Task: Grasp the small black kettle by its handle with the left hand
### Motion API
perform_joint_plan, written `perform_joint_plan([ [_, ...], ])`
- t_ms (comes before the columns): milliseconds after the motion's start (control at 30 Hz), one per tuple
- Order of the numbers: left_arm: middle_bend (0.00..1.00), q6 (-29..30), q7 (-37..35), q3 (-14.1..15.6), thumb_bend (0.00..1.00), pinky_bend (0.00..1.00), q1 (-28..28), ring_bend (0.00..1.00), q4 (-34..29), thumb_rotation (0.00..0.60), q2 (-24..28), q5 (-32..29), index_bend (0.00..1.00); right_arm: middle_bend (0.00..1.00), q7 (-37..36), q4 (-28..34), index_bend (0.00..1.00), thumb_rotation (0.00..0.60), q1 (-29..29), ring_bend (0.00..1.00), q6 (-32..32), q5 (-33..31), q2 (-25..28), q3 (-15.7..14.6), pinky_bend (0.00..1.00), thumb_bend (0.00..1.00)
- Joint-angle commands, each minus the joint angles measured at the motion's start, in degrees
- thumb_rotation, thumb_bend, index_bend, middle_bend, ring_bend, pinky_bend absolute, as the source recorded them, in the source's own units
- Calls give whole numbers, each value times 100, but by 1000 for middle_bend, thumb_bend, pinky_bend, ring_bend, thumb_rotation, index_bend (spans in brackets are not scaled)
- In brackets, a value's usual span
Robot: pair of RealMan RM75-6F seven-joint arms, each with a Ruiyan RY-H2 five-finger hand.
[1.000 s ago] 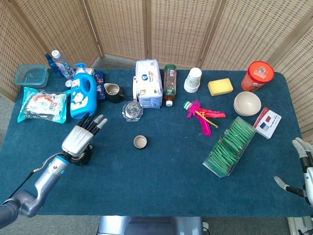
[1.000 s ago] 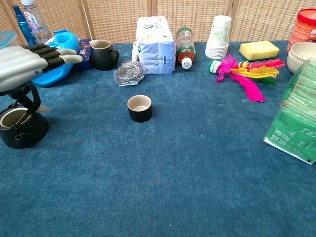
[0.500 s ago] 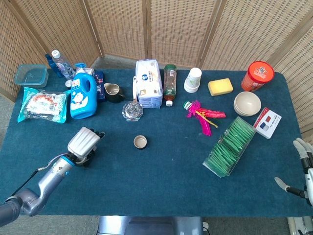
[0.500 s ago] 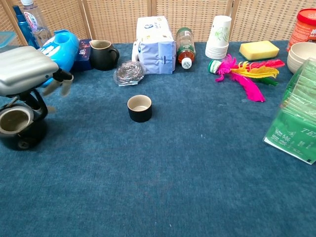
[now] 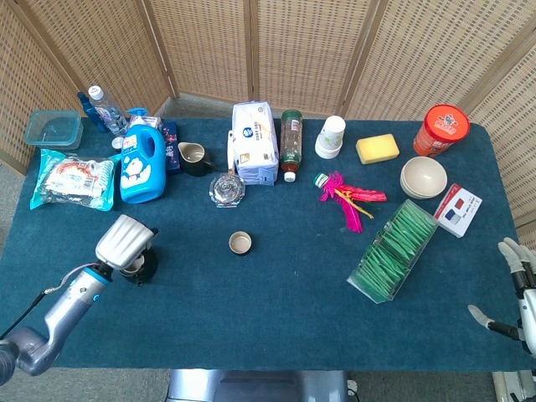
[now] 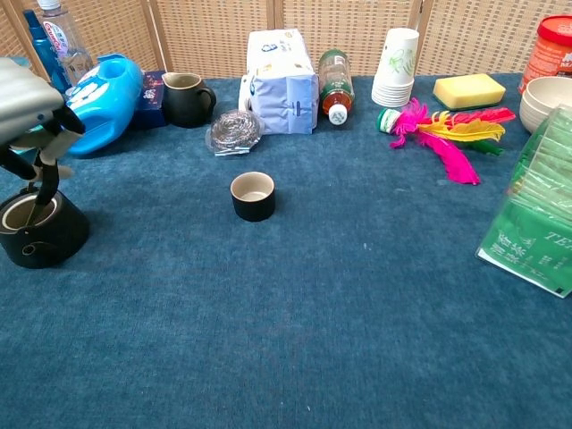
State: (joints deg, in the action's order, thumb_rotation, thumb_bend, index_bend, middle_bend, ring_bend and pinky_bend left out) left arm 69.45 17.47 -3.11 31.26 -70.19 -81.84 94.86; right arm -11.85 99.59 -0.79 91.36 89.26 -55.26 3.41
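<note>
The small black kettle (image 5: 141, 269) (image 6: 45, 236) stands upright on the blue cloth near the table's front left. Its arched handle rises under my left hand (image 5: 123, 241) (image 6: 29, 100). That hand sits right above it with fingers curled down around the handle, and one fingertip hangs over the kettle's open mouth. The handle is mostly hidden by the hand. My right hand (image 5: 520, 292) shows only in the head view, past the table's front right corner, fingers apart and holding nothing.
A small black cup (image 5: 240, 244) (image 6: 253, 196) stands to the right of the kettle. Behind it are a blue detergent bottle (image 5: 141, 166), a dark jug (image 5: 194, 157) and a steel scourer (image 5: 226, 190). A clear box of green packets (image 5: 394, 251) lies at the right.
My left hand's fingers, stretched out a second ago, have curled down around the kettle's handle. The hand shifted left. The kettle, tilted half a second ago, stands level again.
</note>
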Motion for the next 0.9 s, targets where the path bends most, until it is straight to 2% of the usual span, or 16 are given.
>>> perform_joint_plan([
  [33,950,158,-125,-30,454,968,-49,894,-39,600,81,-7,759,0,12,8,0,600,3,0,-7,1,-5,-2,0,0],
  [233,952,465,-308,-162,447,968,-84,895,-266,600,261,-22,760,0,95,18,0,600,10,0,-34,8,-29,-17,0,0],
  [900,961,635,-154,-357,423,968,-51,901,-890,600,630,-159,765,0,88,28,0,600,17,0,-66,-23,-28,-12,0,0],
])
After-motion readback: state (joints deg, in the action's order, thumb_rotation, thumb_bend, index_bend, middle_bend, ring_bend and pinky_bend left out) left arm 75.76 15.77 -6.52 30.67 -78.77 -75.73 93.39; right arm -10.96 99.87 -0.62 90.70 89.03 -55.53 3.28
